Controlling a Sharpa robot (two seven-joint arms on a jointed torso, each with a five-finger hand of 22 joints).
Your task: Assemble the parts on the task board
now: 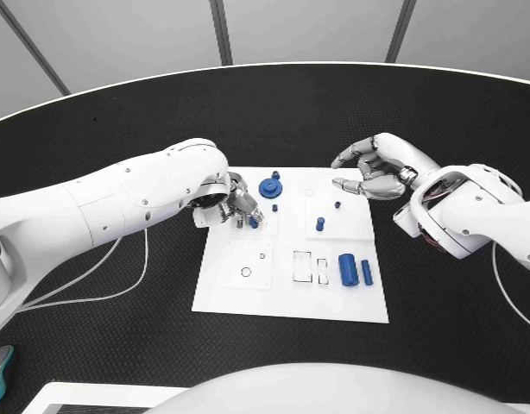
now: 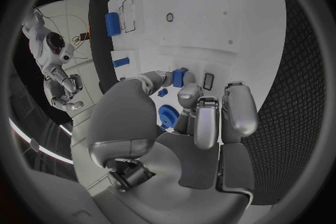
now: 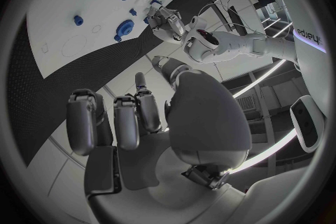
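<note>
Task board [image 1: 293,297] with eight blue parts, left robot hand [image 1: 234,207] pinching one [image 1: 253,222], right robot hand [image 1: 375,168] curled empty.

The left robot hand [image 1: 231,207] covers part of a small blue part [image 1: 253,222] at the task board [image 1: 293,297]'s ten o'clock; whether it grips it cannot be told.
</note>
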